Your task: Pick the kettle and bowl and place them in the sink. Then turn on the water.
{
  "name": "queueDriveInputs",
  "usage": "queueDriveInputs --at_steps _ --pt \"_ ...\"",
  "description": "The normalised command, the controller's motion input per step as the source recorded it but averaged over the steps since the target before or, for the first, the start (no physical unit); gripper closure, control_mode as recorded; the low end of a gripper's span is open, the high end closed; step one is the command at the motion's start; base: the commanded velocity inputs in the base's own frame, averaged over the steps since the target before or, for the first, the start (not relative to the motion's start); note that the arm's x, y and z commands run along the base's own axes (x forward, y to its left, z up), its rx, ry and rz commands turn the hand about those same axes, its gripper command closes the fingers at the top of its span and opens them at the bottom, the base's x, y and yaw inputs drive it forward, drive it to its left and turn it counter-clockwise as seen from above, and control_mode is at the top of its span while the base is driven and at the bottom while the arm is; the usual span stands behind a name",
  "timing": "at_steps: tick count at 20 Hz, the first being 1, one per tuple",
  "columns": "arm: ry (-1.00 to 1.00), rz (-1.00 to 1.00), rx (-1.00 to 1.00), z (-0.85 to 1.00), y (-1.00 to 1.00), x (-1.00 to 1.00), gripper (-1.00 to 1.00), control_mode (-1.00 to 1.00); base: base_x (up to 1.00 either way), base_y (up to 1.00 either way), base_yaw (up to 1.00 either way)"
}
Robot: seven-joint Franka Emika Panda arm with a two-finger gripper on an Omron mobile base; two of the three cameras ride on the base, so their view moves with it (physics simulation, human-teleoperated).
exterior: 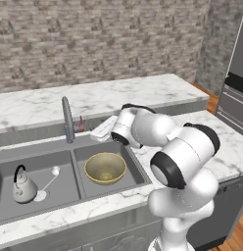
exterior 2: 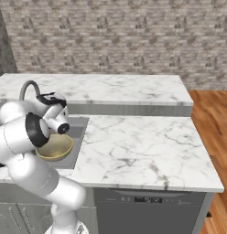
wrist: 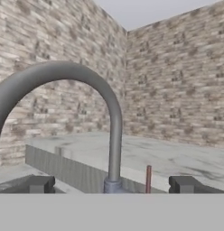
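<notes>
Grey steel frames both task items: the sink [exterior: 74, 169] has 2 basins sunk into the white marble counter [exterior: 226, 147], at the lower left of the left base view. The 1 kettle [exterior: 23, 187] stands upright in the left basin, at the frame's lower left, and the 1 bowl [exterior: 105, 167] sits open side up in the right basin, near the frame's centre. Each is in its basin, so by my reading the placing part of the task is done and only the water remains. No stream falls from the faucet [exterior: 68, 119], so the tap looks to be off.

That would explain the arm's pose. It reaches over the bowl toward the back rim of the sink, and the hand [wrist: 112, 184] is empty, its 2 fingertips [wrist: 41, 184] spread wide at the bottom of the hand view with the faucet's stem rising between them. A thin red upright piece [wrist: 148, 179] stands just right of the stem base; it may be the tap handle, though it is too small to be sure. The wide spread suits pushing or straddling a lever, not carrying anything.

Also in the left basin lies 1 pale long-handled utensil [exterior: 49, 180], just right of the kettle. The flat white object [exterior: 104, 129] behind the right basin is the robot's own hand.
</notes>
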Motion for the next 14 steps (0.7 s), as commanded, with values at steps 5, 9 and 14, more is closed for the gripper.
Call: queueDriveInputs --at_steps 5,9,14 --pt "0.00 0.00 0.00 -0.01 0.12 0.27 -1.00 -1.00 0.00 0.00 0.00" --pt "0.00 0.00 0.00 -0.08 0.18 0.22 -1.00 -1.00 0.00 0.00 0.00" --pt "0.00 0.00 0.00 -0.17 0.16 0.15 -1.00 -1.00 0.00 0.00 0.00"
